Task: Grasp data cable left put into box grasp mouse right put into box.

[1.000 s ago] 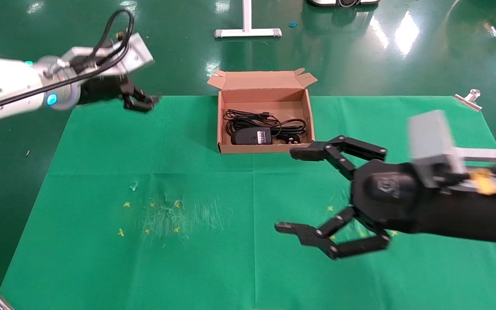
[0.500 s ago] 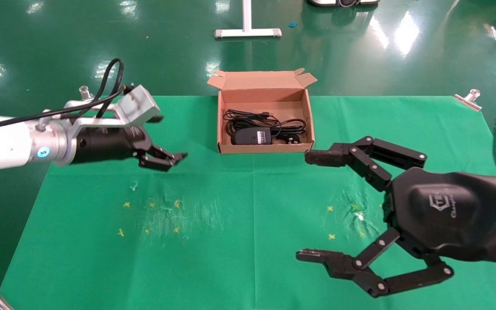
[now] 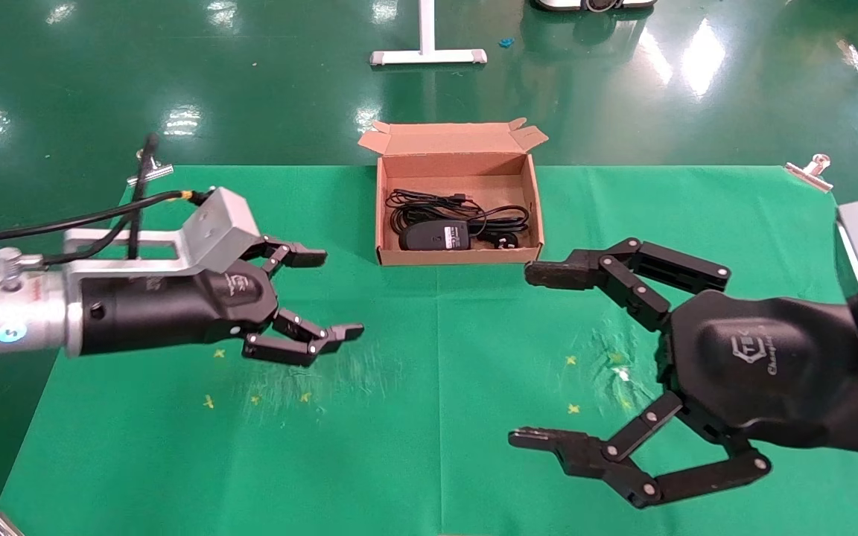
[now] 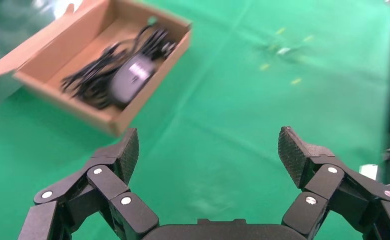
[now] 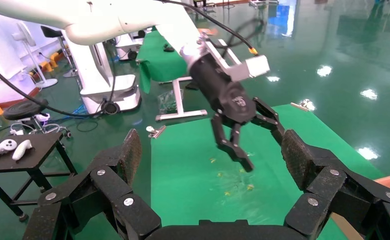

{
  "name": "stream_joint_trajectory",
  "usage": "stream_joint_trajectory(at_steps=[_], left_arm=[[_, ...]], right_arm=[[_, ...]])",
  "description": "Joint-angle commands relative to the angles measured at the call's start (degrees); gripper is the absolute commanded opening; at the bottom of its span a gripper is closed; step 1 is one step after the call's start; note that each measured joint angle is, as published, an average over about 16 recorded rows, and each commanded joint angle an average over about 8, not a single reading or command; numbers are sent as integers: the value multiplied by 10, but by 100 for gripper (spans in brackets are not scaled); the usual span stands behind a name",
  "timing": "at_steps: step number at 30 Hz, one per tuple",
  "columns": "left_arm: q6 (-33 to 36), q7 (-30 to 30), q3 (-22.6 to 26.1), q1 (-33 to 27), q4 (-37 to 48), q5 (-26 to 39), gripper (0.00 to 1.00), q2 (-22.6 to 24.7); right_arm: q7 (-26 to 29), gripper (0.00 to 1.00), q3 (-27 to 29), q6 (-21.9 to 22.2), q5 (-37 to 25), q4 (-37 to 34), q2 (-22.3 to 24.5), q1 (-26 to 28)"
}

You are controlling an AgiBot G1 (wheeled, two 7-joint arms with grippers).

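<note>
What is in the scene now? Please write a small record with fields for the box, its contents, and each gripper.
box: open cardboard box at the far middle of the green cloth, lid flap up
contents: mouse lying on the looped data cable
left gripper: above the cloth, left of the box, fingers open, empty
right gripper: above the cloth, right of and nearer than the box, fingers wide open, empty

The head camera looks forward and down over the green table (image 3: 429,417), with the box (image 3: 459,257) far across. The left wrist camera looks past its own fingers (image 4: 125,155) at that box (image 4: 127,107). The right wrist camera faces sideways across the table (image 5: 192,165).
</note>
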Motion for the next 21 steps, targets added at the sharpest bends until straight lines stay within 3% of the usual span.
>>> stream_joint_trajectory(at_steps=[1, 21], left_arm=[[17, 14, -18, 15, -4, -29, 100, -7], [176, 143, -187, 152, -43, -306, 100, -69]], right_arm=[[0, 100, 0, 0, 0, 0, 0, 0], [0, 100, -1, 0, 1, 0, 1, 0]])
